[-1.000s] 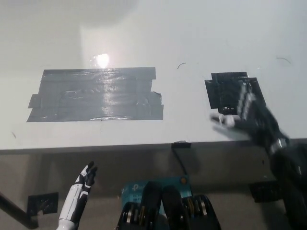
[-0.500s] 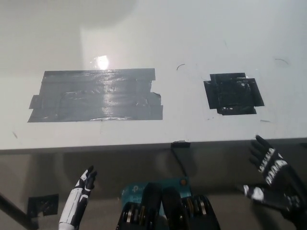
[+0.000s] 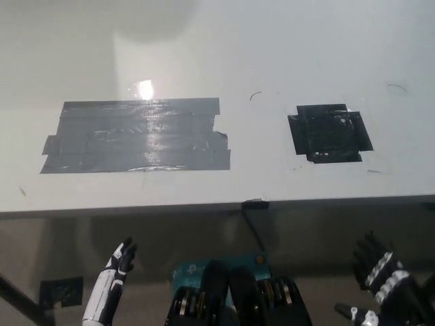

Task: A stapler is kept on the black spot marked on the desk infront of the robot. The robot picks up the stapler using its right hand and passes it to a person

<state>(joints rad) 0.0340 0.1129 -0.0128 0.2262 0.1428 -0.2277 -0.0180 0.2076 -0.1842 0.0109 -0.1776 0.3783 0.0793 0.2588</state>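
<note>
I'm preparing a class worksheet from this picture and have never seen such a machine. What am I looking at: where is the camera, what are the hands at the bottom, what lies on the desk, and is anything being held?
The camera sits on a humanoid robot's head and looks steeply down at a white desk in front of it. At the lower left is the robot's white left hand, resting below the desk edge with its fingers apart. At the lower right is its black right hand, also below the desk edge, fingers spread. Neither hand holds anything.

On the desk are two patches of tape: a large grey tape patch on the left and a smaller black tape square on the right. The black square marks where a stapler is meant to sit, but no stapler shows anywhere in this picture, and no person is in view.
</note>
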